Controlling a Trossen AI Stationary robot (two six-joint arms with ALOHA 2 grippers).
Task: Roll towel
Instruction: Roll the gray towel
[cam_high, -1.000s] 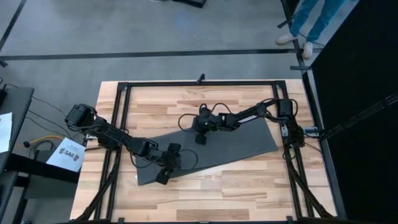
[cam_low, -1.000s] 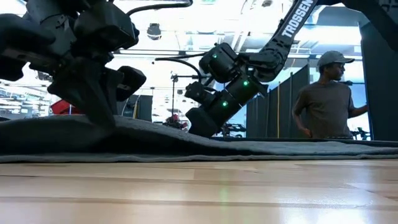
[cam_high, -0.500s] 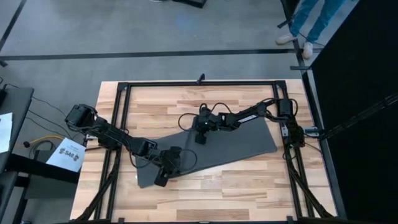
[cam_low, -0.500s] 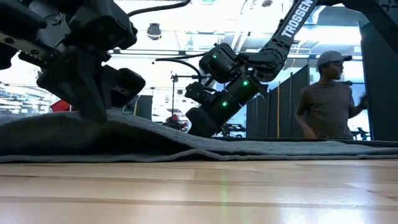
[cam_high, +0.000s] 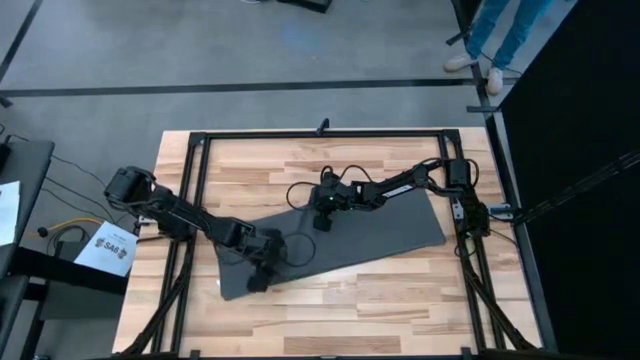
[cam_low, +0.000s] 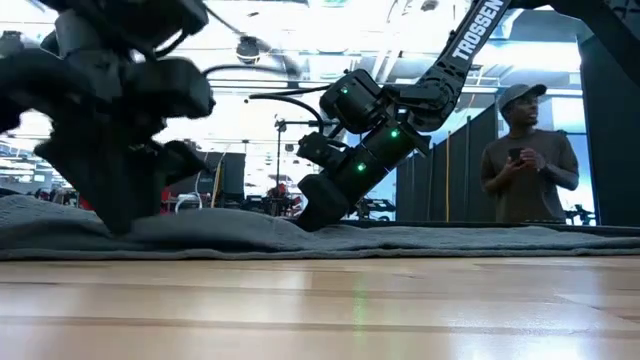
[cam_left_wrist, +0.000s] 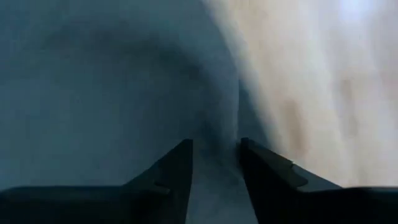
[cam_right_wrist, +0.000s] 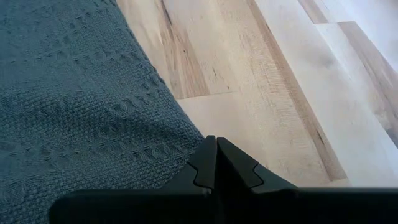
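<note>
Towel (cam_high: 345, 240), dark grey, lay slantwise across the table (cam_high: 400, 300), unrolled; left gripper (cam_high: 256, 281), now lowered to its near-left corner, held its fingers apart, and right gripper (cam_high: 322, 222), fingers together, rested on the far edge, so rolling had barely begun.

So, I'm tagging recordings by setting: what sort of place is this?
Probably a robotics lab or workshop: a framed wooden table bears a grey towel, the floor is bare concrete, and a person stands among partitions and ceiling lights.
</note>
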